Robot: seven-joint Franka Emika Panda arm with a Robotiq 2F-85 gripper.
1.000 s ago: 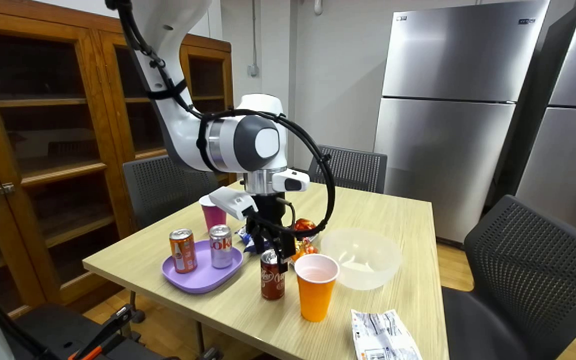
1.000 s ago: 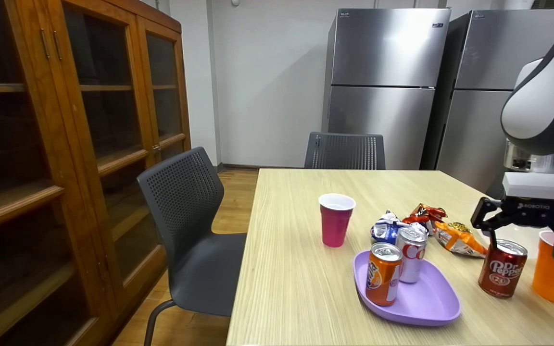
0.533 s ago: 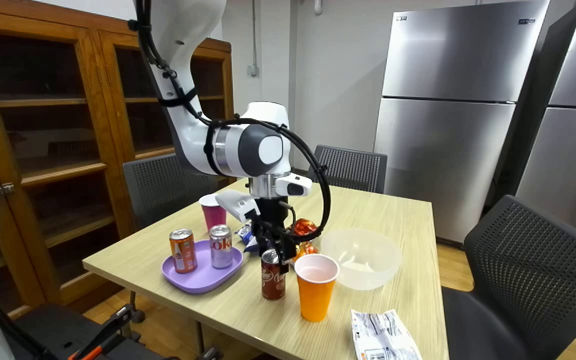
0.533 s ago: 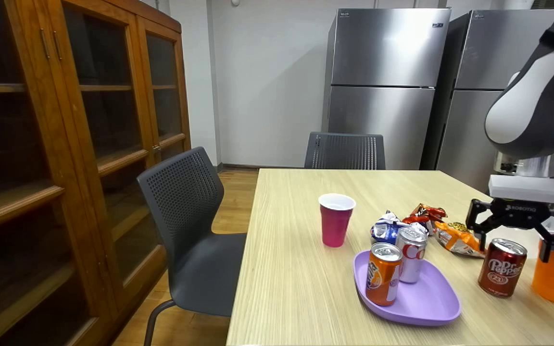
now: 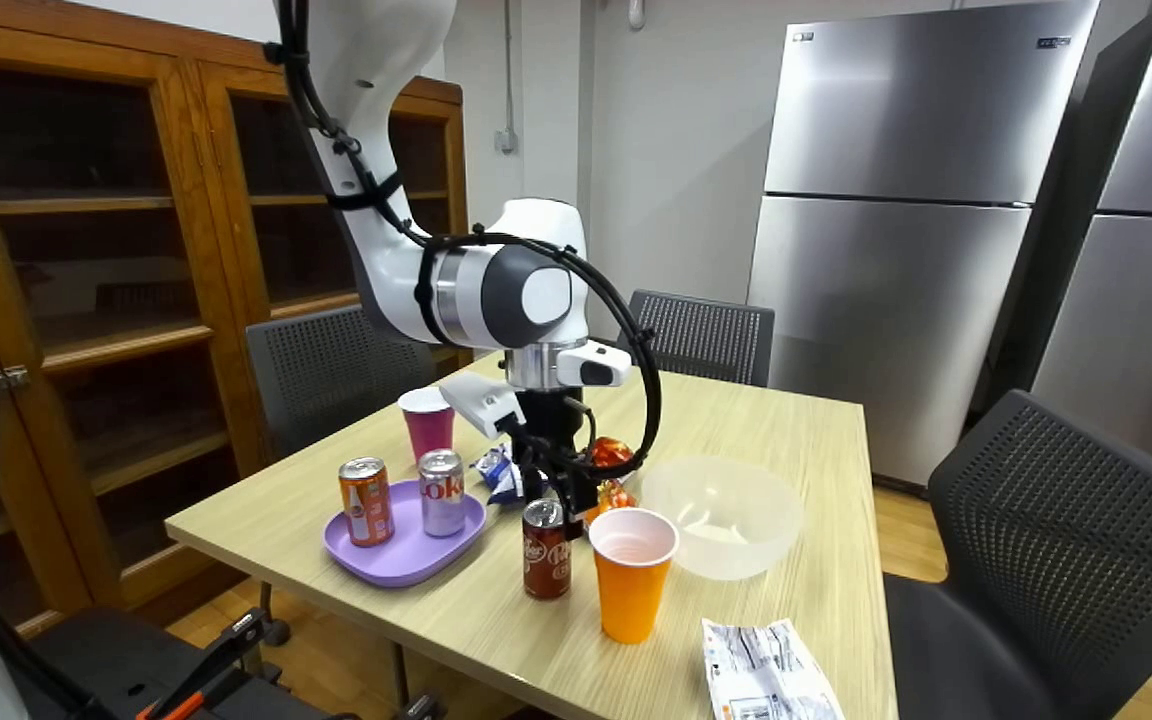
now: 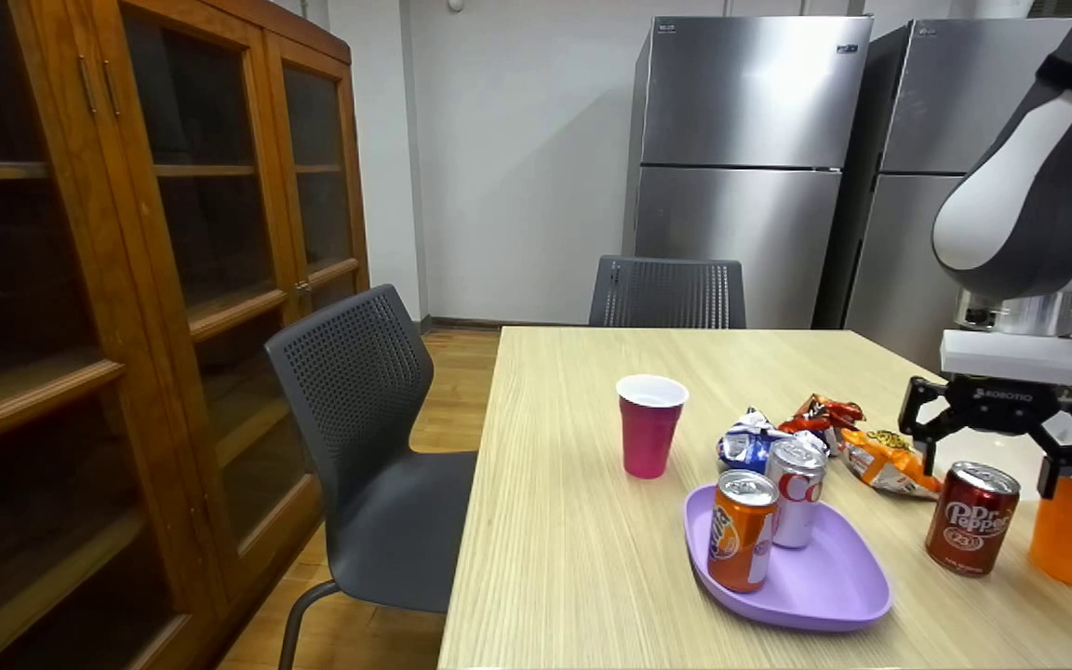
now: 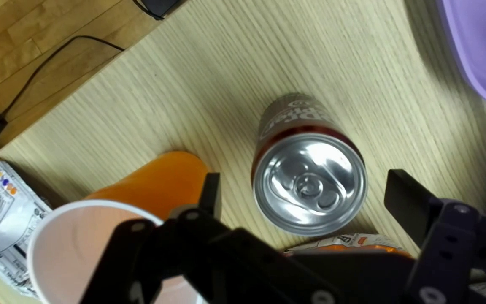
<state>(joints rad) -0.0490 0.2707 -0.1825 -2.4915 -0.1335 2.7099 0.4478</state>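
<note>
Shifted toward nine o'clock in an exterior view, the claw (image 6: pixel 988 472) points down, spread — Dr Pepper can (image 6: pixel 972 530) at six.

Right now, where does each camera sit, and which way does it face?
In an exterior view: beside the table, facing the refrigerators; part of the arm and the open hand at the picture's right.
In an exterior view: overlooking the table, facing the bowl and refrigerators; arm and hand mid-picture.
Wrist view: above the hand, looking down at the Dr Pepper can; fingers show on either side.
Both exterior views share the purple tray.
</note>
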